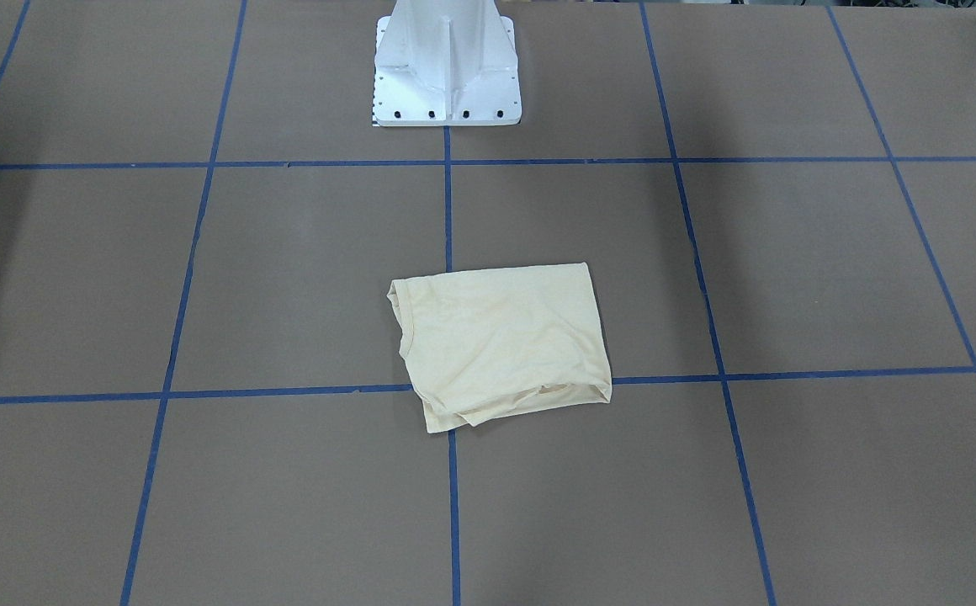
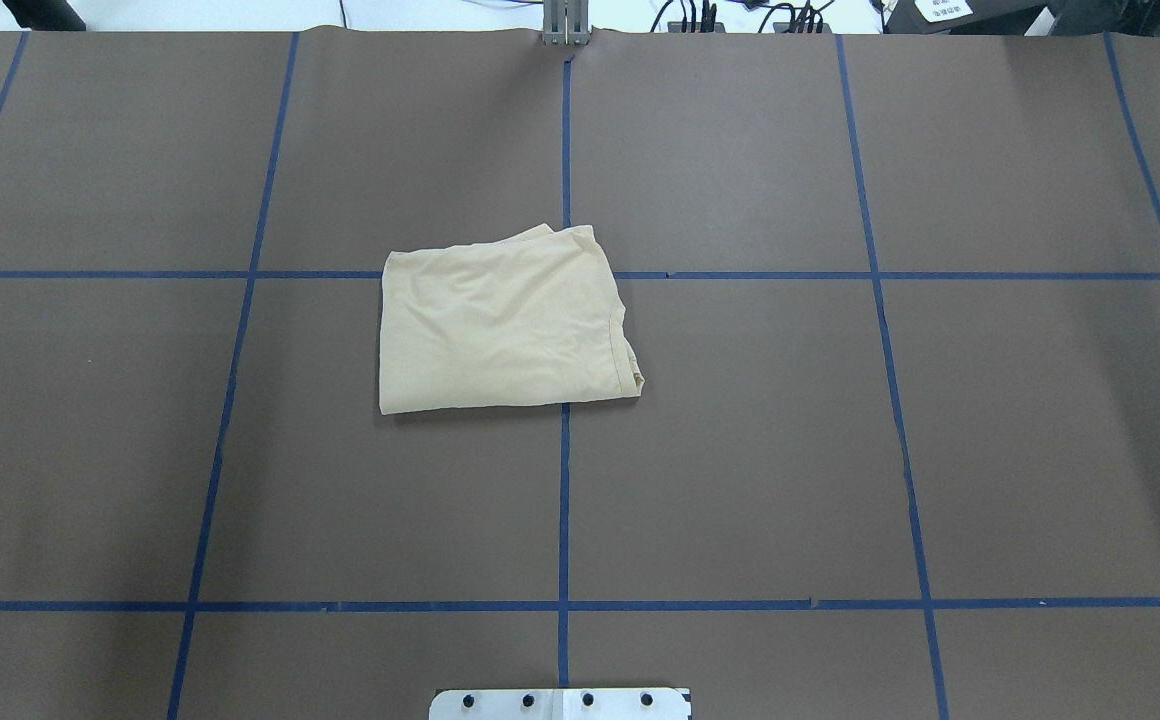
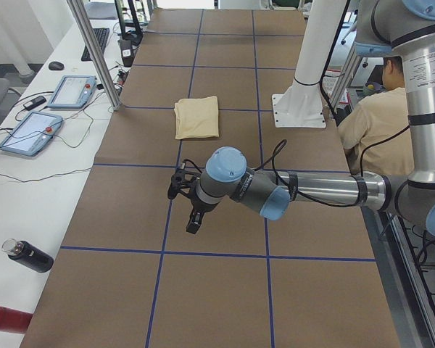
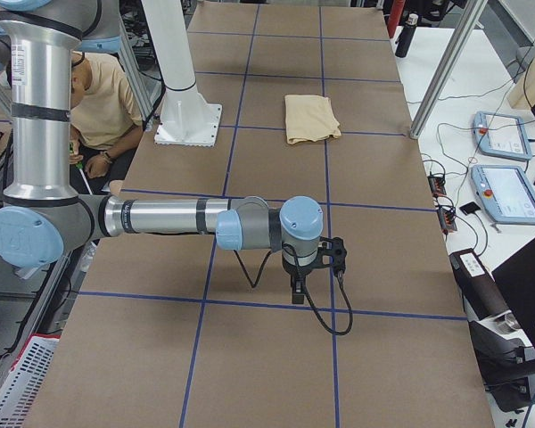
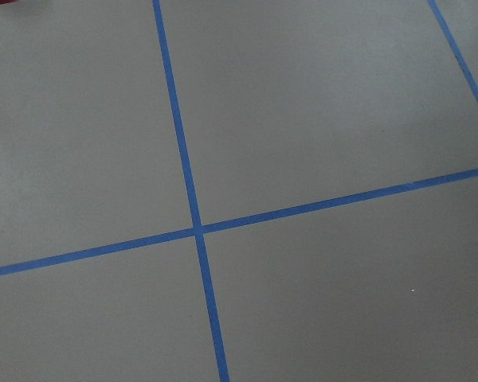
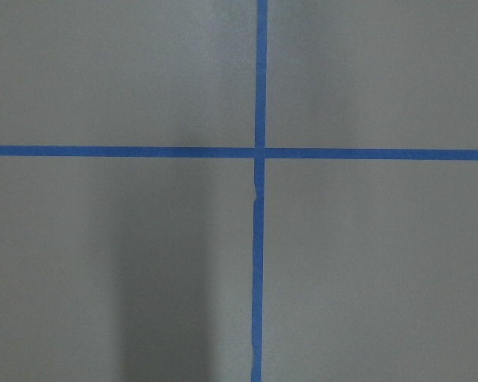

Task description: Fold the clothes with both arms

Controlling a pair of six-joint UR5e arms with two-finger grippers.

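table (image 2: 840,450): brown cover, blue tape grid (image 2: 565,500), seen in every view.
left arm (image 3: 304,190): lower middle of left side view, stretched high over bare table, well apart from shirt.
right arm (image 4: 160,216): same pose, middle of right side view.
T-shirt (image 2: 500,320): just left of and above centre in overhead frame, on the tape cross. Compact rectangle, print hidden, one layer peeking out at the far edge.
left gripper (image 3: 193,223): pointing down, holding nothing; jaw state can't tell.
right gripper (image 4: 296,292): same, can't tell.
progress: folding looks done; at most squaring up that edge is left.
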